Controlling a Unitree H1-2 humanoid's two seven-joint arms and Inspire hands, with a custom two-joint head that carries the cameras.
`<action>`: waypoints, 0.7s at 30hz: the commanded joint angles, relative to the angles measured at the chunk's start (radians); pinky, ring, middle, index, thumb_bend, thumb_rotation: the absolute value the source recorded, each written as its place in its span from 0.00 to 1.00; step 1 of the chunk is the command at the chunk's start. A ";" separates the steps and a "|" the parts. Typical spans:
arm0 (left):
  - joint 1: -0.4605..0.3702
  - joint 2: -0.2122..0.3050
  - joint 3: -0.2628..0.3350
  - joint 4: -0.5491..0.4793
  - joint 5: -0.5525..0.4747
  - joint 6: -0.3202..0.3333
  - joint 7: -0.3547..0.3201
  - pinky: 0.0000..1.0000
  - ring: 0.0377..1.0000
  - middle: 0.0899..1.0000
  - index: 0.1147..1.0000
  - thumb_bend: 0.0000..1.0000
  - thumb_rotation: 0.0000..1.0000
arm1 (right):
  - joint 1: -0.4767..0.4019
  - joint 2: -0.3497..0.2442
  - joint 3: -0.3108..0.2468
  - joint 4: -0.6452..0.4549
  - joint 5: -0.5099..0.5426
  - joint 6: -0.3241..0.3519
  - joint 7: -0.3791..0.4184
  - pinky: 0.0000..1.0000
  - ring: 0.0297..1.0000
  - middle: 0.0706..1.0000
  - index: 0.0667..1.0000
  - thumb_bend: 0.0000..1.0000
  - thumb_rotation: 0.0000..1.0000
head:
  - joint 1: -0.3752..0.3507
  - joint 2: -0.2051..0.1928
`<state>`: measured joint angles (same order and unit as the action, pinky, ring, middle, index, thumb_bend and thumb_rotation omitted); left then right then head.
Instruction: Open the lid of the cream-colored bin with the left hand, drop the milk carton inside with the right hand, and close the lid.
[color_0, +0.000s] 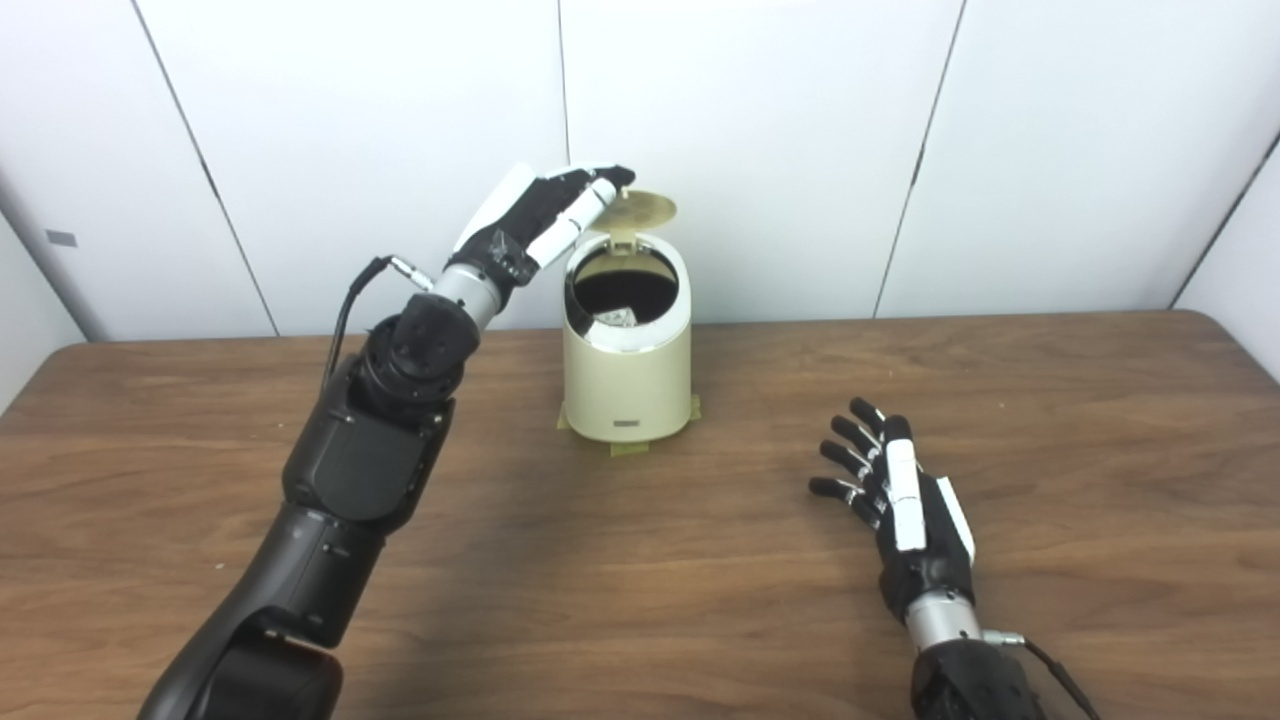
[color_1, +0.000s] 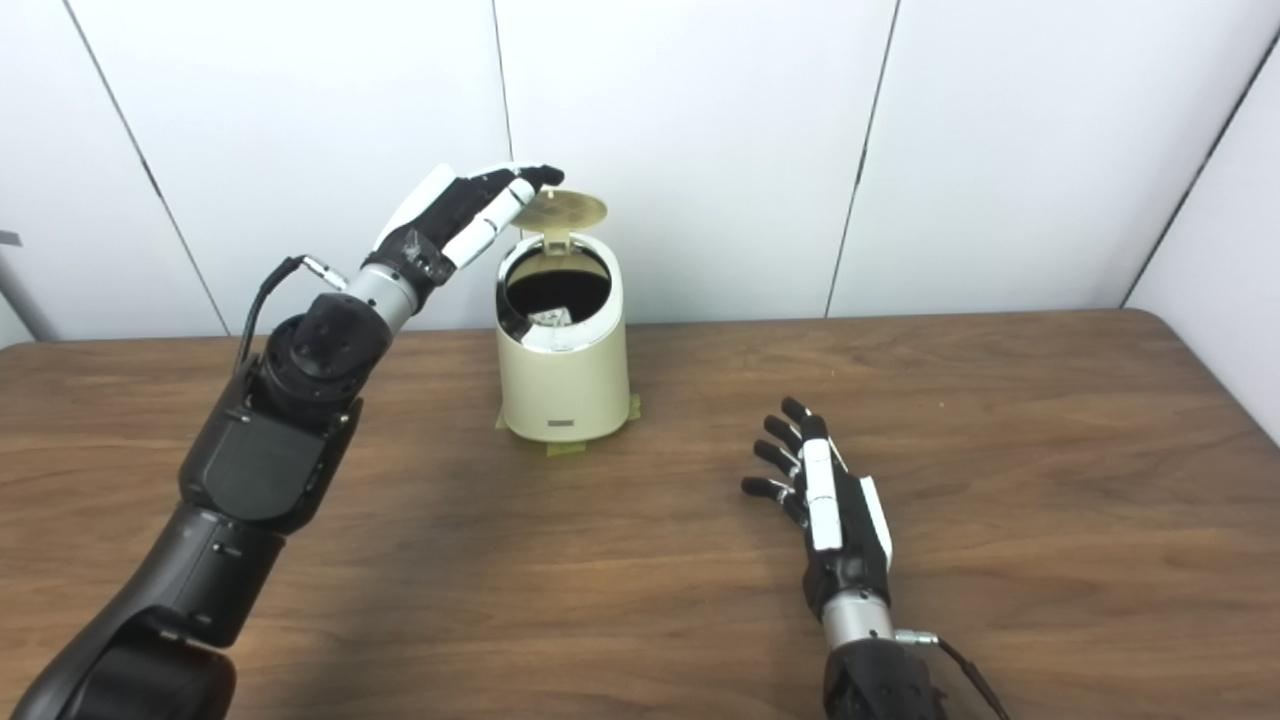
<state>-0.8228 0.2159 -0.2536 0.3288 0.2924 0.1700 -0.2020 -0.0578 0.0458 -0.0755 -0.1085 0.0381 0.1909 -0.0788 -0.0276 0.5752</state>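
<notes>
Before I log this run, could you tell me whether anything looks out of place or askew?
Nothing looks damaged or spilled. The bin stands upright with its lid raised and a carton inside; the left hand is at the lid, and the right hand is empty.

Cream-colored plastic bin (color_0: 627, 375) stands far-centre on brown wooden table (color_0: 1050, 420), w/ round lid (color_0: 641, 211) up behind opening. Milk carton (color_0: 616, 317) inside. Left hand (color_0: 545, 215) at lid's left; right hand (color_0: 900, 500) near-right, well apart.

Beyond the left robot hand (color_0: 545, 215), the bin (color_0: 627, 375) hides most of a pale item (color_0: 615, 317), too small to identify.
</notes>
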 joint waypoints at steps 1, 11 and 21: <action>-0.063 0.043 -0.023 -0.040 0.058 -0.060 0.001 0.92 0.85 0.75 0.78 0.38 1.00 | -0.025 -0.003 -0.007 0.001 0.013 -0.036 0.004 0.63 0.82 0.85 0.92 0.58 1.00 | 0.000 0.004; -0.056 0.108 -0.115 -0.070 0.222 -0.187 -0.019 0.75 0.77 0.74 0.72 0.43 1.00 | -0.027 0.008 -0.022 0.074 0.018 -0.110 -0.012 0.61 0.82 0.87 1.00 0.55 1.00 | 0.005 0.019; -0.045 0.160 -0.212 -0.092 0.451 -0.310 -0.015 0.80 0.77 0.73 0.69 0.40 0.99 | -0.018 0.009 0.011 -0.015 0.009 -0.042 -0.001 0.62 0.81 0.85 1.00 0.54 1.00 | 0.006 0.033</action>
<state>-0.8227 0.3611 -0.4652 0.2693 0.7211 -0.1075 -0.2350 -0.0565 0.0519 -0.0691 -0.0921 0.0516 0.1555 -0.0837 -0.0215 0.6074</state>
